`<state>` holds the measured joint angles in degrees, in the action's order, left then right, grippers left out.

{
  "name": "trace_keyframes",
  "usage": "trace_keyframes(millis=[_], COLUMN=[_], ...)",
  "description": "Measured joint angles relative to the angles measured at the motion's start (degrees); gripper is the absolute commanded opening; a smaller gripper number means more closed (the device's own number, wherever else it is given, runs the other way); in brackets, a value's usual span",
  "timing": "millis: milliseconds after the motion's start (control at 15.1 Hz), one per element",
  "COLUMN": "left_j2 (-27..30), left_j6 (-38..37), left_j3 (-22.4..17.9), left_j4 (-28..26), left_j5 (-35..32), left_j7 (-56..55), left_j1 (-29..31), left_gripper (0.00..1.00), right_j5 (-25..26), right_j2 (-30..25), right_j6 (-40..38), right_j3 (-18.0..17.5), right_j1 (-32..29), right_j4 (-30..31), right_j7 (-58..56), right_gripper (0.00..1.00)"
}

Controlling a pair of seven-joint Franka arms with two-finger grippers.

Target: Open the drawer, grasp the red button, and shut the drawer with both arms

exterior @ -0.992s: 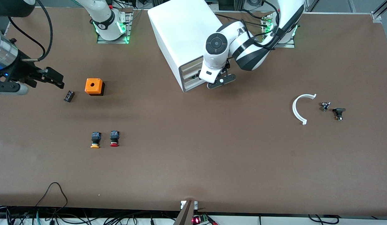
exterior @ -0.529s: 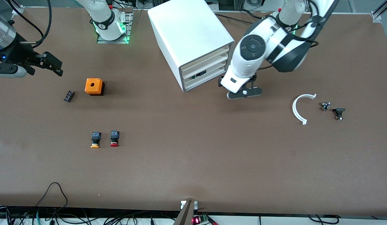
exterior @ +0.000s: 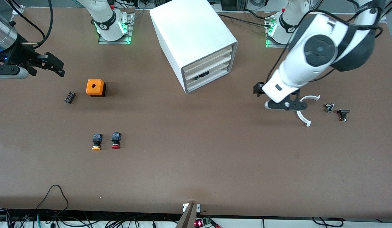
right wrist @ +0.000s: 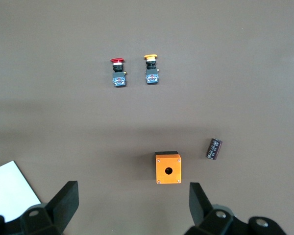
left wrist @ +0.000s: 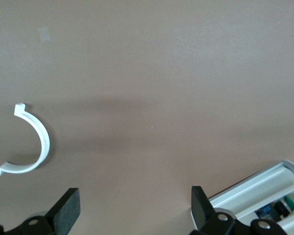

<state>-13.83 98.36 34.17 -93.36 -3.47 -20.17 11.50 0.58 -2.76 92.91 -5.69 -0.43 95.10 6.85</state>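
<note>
front view with both wrist views. the white cabinet (exterior: 193, 38) stands near the robots' bases at mid-table, its three cream drawer fronts facing the front camera and angled toward the left arm's end. the middle drawer (exterior: 211, 72) appears flush or nearly flush with its neighbours; a small dark part shows at its front, and the left wrist view shows components in a drawer tray (left wrist: 272, 208) at the frame corner.

the left gripper (exterior: 286, 105) hangs over the table between the cabinet and the white curved bracket (exterior: 304, 109), its fingers (left wrist: 68, 210) spread wide and holding nothing. two small dark parts (exterior: 337, 111) lie beside the bracket, toward the left arm's end.

the right gripper (exterior: 52, 65) waits in the air at the right arm's end, above the orange box with a hole (exterior: 95, 87) and the small black cylinder (exterior: 70, 97); its fingers (right wrist: 63, 200) are likewise apart and empty.

the red-capped button (exterior: 115, 140) lies on its side on the open table, nearer the front camera than the orange box, just beside the yellow-capped button (exterior: 96, 141) and untouched.

judged step: the grab is not yet begun. the next move calls for the right gripper to descend over the red-capped button, avoiding its yellow neighbour.
</note>
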Motion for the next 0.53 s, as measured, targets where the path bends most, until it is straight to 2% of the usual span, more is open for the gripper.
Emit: trace_keyframes(millis=[132,529], left_j2=[2.6,10.6], left_j6=[-0.4,-2.3], left_j3=[-7.2,-24.4], left_j4=[0.0,-1.4], left_j5=[2.3,3.5], left_j7=[8.5,26.7], left_j1=[-2.3,-8.2], left_gripper=[1.00,1.00], right_j5=[-0.5,-0.5], right_j2=[0.0,0.0], right_j6=[0.0,0.0], right_j3=[0.2,0.3], right_j1=[-0.2,-0.2], right_j4=[0.0,-0.8], right_j7=[-0.3,-0.4], right_gripper=[1.00,1.00])
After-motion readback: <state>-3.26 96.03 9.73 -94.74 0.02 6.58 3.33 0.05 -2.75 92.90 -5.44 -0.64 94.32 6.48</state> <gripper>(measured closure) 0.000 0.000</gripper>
